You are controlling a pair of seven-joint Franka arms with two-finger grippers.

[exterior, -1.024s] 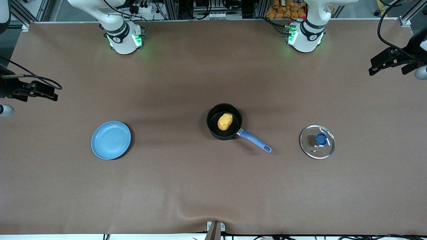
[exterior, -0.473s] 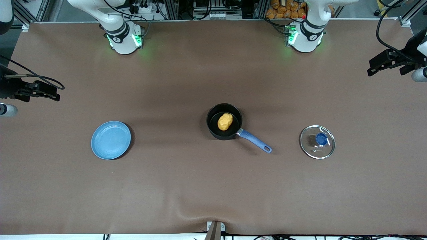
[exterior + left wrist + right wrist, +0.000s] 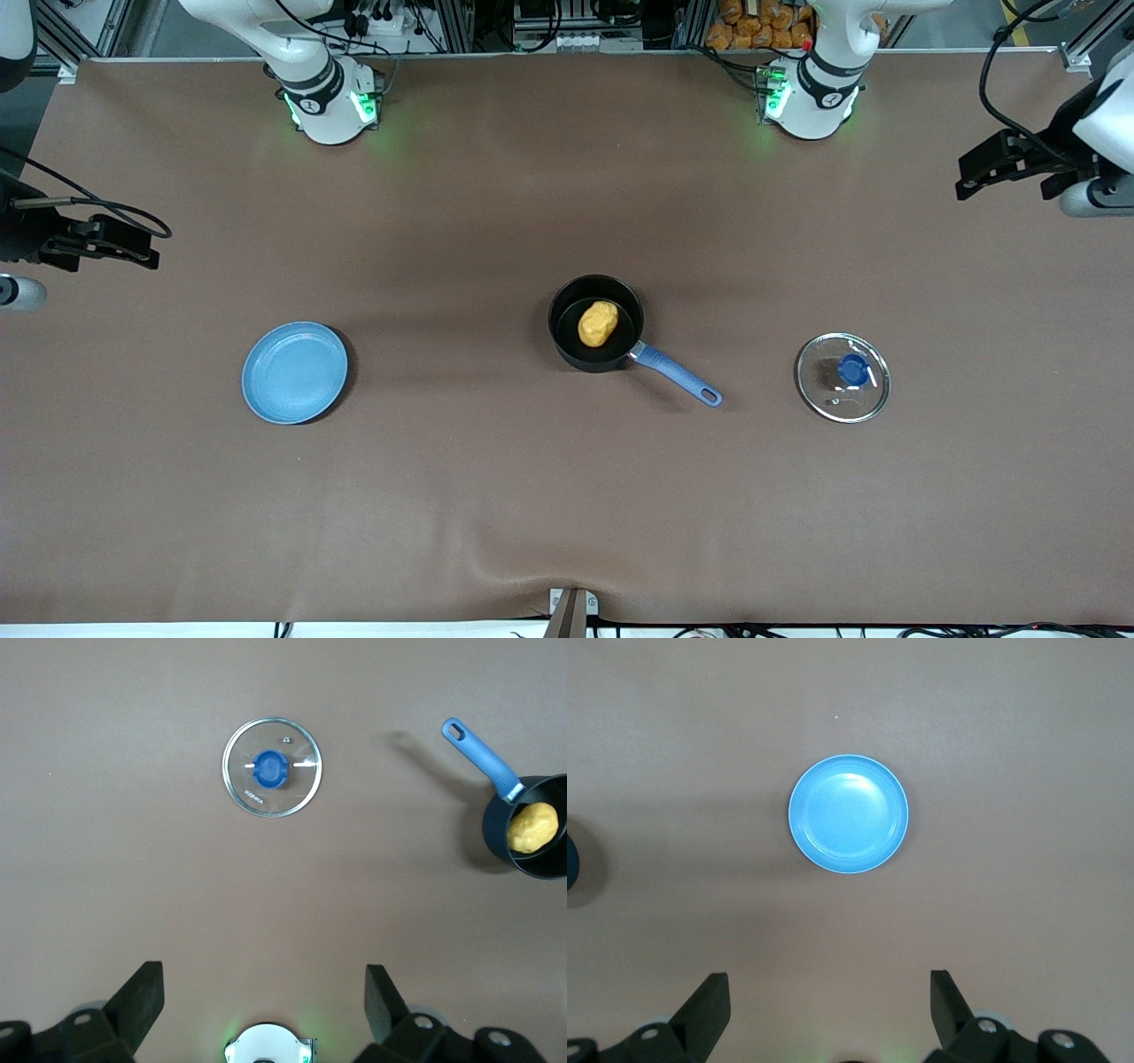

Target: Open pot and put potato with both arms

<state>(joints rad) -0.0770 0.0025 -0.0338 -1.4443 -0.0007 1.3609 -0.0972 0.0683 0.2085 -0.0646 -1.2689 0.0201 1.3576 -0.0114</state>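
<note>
The pot (image 3: pixel 595 323) sits about the middle of the table (image 3: pixel 567 496) with its lid off, and the potato (image 3: pixel 598 322) lies inside it on the black bottom. In the front view the pot's blue handle (image 3: pixel 678 376) runs off toward four o'clock, angled down toward the front camera and the left arm's end of the table. The glass lid (image 3: pixel 842 377) lies flat on the cloth with its blue knob (image 3: pixel 853 370) up, at about four o'clock from the pot, well apart from it, toward the left arm's end. A light-blue plate (image 3: pixel 295 372) sits bare at about eight o'clock from the pot, toward the right arm's end, also well apart.

Both arms are drawn back to the table's two ends. The left gripper (image 3: pixel 997 166) hangs in the air over the edge of the table at its own end, at roughly two o'clock from the lid; its fingers (image 3: pixel 142 997) stand wide apart with nothing between them, and its wrist camera looks down on the lid and part of the pot. The right gripper (image 3: pixel 106 244) hangs over the edge at the right arm's end, at about ten o'clock from the plate; its fingers (image 3: pixel 707 1002) are likewise spread wide and hold nothing, with the plate below in its wrist view.
</note>
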